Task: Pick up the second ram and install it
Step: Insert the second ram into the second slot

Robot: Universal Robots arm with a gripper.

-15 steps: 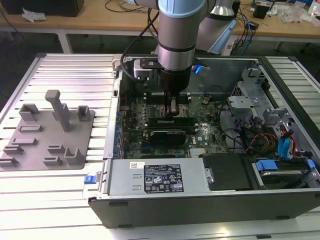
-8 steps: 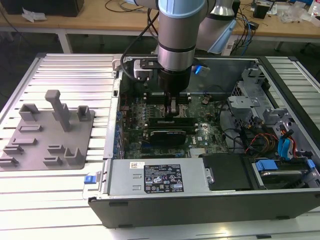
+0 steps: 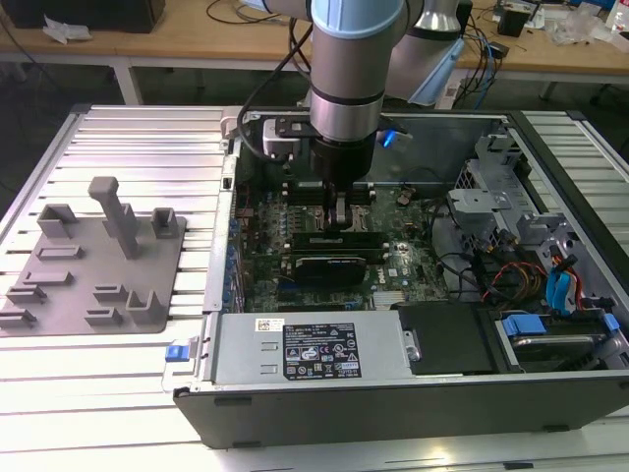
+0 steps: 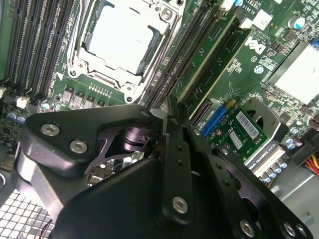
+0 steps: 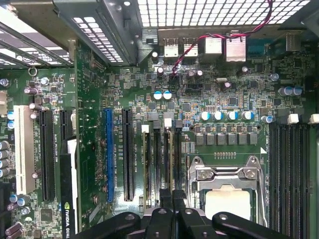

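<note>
— What stands behind your table (image 3: 128,138)?
— A wood-topped workbench (image 3: 197,44) on white legs runs along the back, with dark floor (image 3: 197,88) beneath it. You have a second bench (image 3: 580,57) toward the exterior view's right, with a tangle of cables (image 3: 482,54) hanging off it.
— And the table itself?
— Your table is ribbed, pale metal, and it catches a bright glare on its slats along the exterior view's lower left.

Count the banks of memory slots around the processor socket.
2. One bank lies at the gripper, beside the processor socket; the other flanks the socket's opposite side.
</note>
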